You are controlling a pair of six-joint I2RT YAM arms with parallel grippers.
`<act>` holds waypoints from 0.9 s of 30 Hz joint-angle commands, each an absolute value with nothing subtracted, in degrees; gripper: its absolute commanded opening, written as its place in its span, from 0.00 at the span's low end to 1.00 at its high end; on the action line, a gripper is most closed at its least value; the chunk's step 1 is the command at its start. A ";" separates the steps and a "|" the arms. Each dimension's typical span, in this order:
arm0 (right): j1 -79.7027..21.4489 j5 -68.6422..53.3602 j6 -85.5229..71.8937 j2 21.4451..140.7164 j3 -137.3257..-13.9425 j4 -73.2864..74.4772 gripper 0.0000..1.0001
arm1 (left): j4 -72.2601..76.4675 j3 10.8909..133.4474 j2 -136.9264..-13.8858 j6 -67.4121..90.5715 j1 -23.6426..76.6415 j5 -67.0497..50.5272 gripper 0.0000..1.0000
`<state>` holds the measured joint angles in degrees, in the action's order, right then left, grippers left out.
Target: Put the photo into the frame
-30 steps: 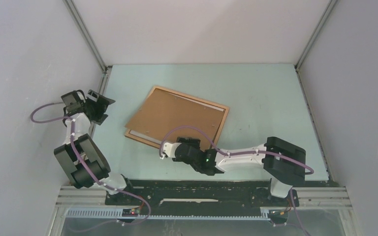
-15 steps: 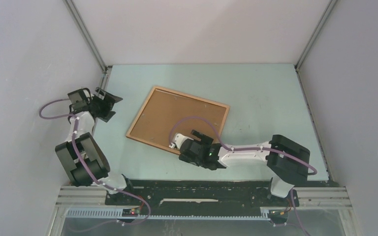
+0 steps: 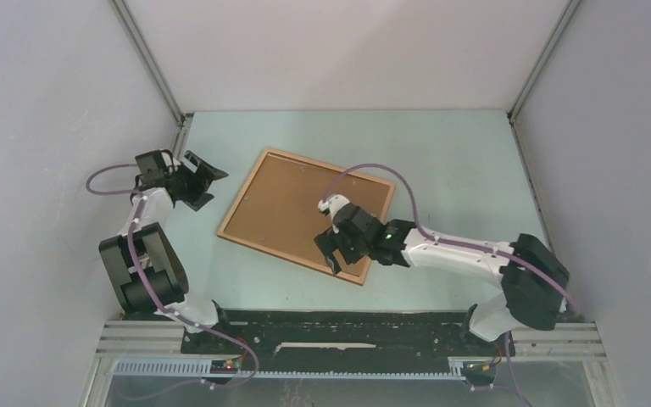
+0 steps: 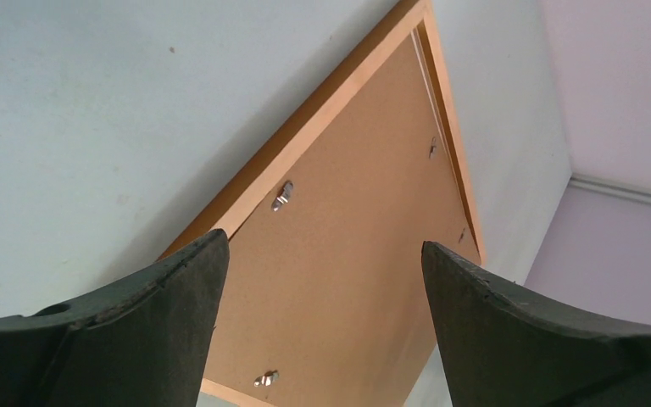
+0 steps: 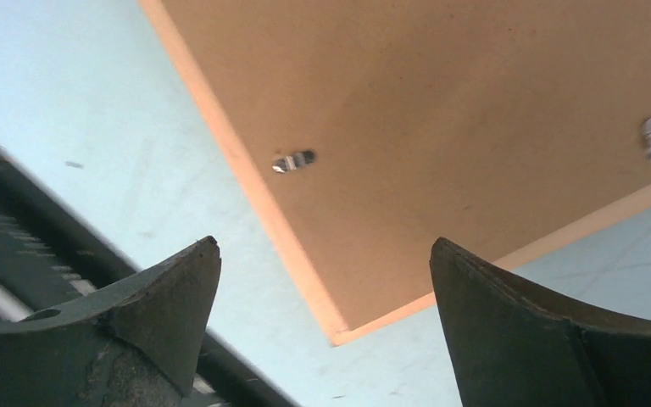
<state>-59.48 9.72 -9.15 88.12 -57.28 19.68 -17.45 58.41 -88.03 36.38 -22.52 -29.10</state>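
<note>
The frame (image 3: pixel 331 166) lies face down on the pale table, its rim a thin light-wood band. A plain brown backing board (image 3: pixel 292 203) fills it, so the photo is hidden. My right gripper (image 3: pixel 329 254) hovers open over the frame's near right corner (image 5: pixel 335 332), with nothing between its fingers. In the right wrist view (image 5: pixel 324 246) the board (image 5: pixel 441 102) and a small metal clip (image 5: pixel 293 161) show below. My left gripper (image 3: pixel 214 188) stands open just left of the frame and apart from it. It looks along the board (image 4: pixel 364 229) past the rim (image 4: pixel 339 89).
The table (image 3: pixel 466 170) is walled on three sides, with metal posts in the back corners. A black rail (image 5: pixel 0 254) runs along the near edge, close to the frame's near corner. Small clips (image 4: pixel 283 195) stick up from the board's edges.
The backing board, earlier askew over the frame, now lies flat inside it. My right gripper opened wide and moved over the near right corner. The left gripper swung right toward the frame.
</note>
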 commanded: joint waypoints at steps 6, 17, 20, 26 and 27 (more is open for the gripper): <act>-47.60 -13.50 -33.88 74.98 -51.03 19.49 1.00 | -20.41 62.22 -89.22 30.40 -18.21 -29.86 0.90; -61.83 11.52 -23.86 83.33 -57.88 31.29 0.86 | -20.39 62.32 -91.05 30.58 -17.68 -30.57 0.90; -64.87 17.72 -18.11 91.78 -66.15 35.53 0.89 | -20.52 62.33 -91.22 30.39 -17.62 -30.09 0.90; -68.56 24.27 -10.08 106.45 -79.84 37.19 0.87 | -20.50 62.34 -90.99 30.54 -17.59 -30.59 0.90; -68.65 24.16 -9.19 108.02 -81.69 36.99 0.87 | -20.48 62.33 -90.83 30.44 -17.65 -30.45 0.90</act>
<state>-67.31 16.73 -16.69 103.13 -75.68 34.96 -20.73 58.52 -91.24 31.88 -18.00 -29.23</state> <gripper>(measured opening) 0.878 0.899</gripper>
